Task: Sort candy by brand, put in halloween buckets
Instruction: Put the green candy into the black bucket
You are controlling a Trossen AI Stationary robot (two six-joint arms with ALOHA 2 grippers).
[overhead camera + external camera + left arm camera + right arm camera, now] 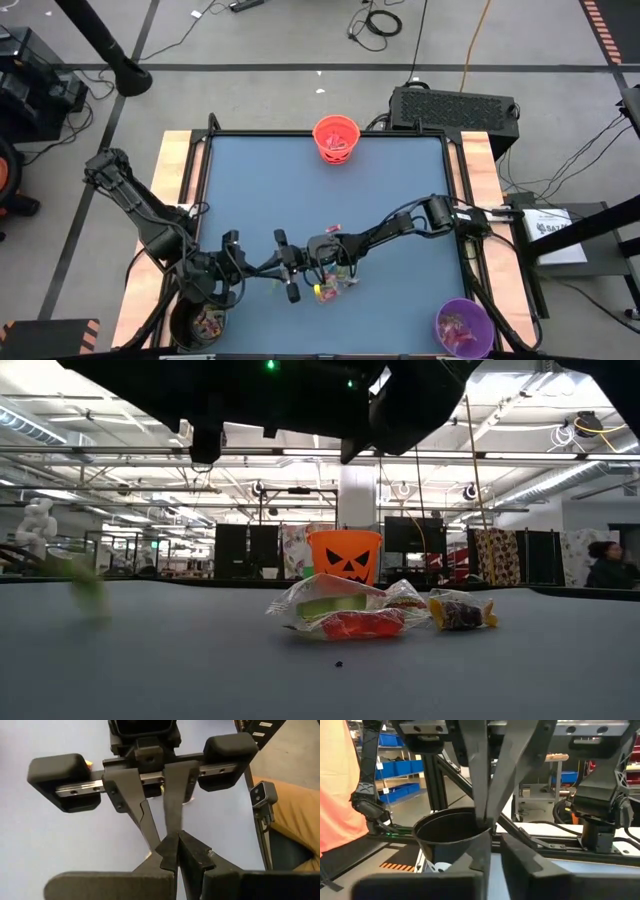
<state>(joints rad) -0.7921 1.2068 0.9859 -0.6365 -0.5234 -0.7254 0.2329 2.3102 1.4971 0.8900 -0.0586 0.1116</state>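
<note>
The bench has a smooth blue-grey top inside a black frame, with pale wood strips along both sides. Three round plastic pails stand at its edges. The orange bucket, with a black jack-o'-lantern face in the low view, sits at 12 o'clock. The black bucket is at the 7 o'clock corner and the purple bucket at the 5 o'clock corner. All three have crinkly wrappers inside.

The loose candy lies in a small heap on the bench, at 6 o'clock from the centre. From table height it shows as glossy clear, red and green wrappers with twisted ends.

Both hands are above the bench, just toward 10 o'clock of that heap, pointing at each other tip to tip. The left hand reaches in from 8 o'clock, its flat, dark, wedge-shaped fingers closed. The right hand comes from 3 o'clock, and its long tapering fingers are drawn to a narrow point right at the left hand's tips. Whether a wrapper is pinched between the two hands cannot be told.

From the right wrist, the left hand hangs in front of the black bucket's flared rim.
</note>
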